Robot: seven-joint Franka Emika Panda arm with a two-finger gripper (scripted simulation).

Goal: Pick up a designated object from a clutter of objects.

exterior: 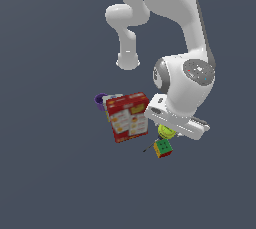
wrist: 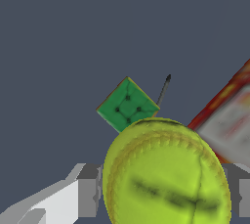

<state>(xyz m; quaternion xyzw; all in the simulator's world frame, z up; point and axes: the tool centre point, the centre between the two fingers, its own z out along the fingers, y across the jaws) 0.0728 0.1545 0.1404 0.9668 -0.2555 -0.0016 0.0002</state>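
Note:
The yellow-green ball [exterior: 166, 132] with curved seam lines sits right under my hand and fills the near part of the wrist view [wrist: 166, 174]. My gripper [exterior: 168, 134] has a finger [wrist: 88, 196] on each side of the ball and touching it, so it is shut on the ball. The multicoloured cube [exterior: 163, 148] lies just beyond the ball, its green face up in the wrist view [wrist: 128, 105]. The red cracker box [exterior: 127, 116] stands to the exterior view's left of the ball. Whether the ball is off the floor I cannot tell.
A purple cup [exterior: 100, 100] and a small white box [exterior: 112, 96] peek out behind the red box [wrist: 229, 115]. A thin dark screwdriver shaft [wrist: 163, 91] lies beside the cube; its handle is hidden. The arm's links rise above the clutter.

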